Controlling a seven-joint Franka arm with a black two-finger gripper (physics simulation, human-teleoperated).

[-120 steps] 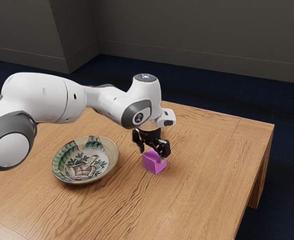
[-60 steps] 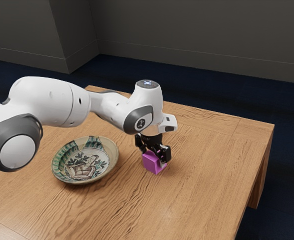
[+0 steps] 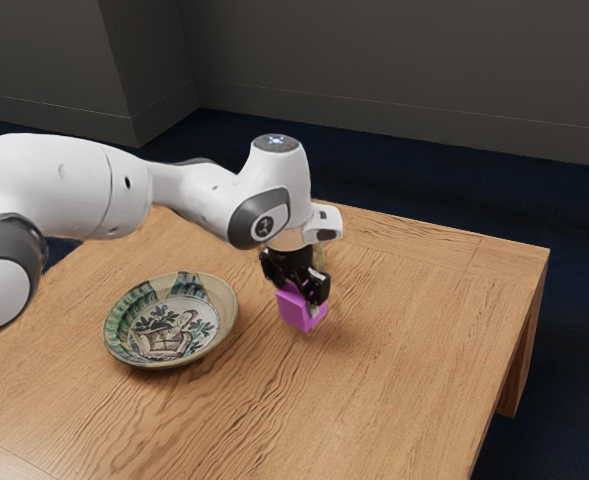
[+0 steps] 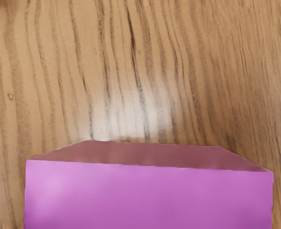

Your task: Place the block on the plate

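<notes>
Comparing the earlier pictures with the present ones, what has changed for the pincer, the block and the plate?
The pincer has taken hold of the pink block and raised it off the table, bringing it slightly toward the exterior view's left, the side where the plate lies. The plate and the table stayed as they were.

One block (image 3: 298,312), one plate (image 3: 178,328), one desk (image 3: 404,360), one arm (image 3: 59,185), one gripper (image 3: 299,299), one mostly hidden thing (image 3: 319,257).
</notes>
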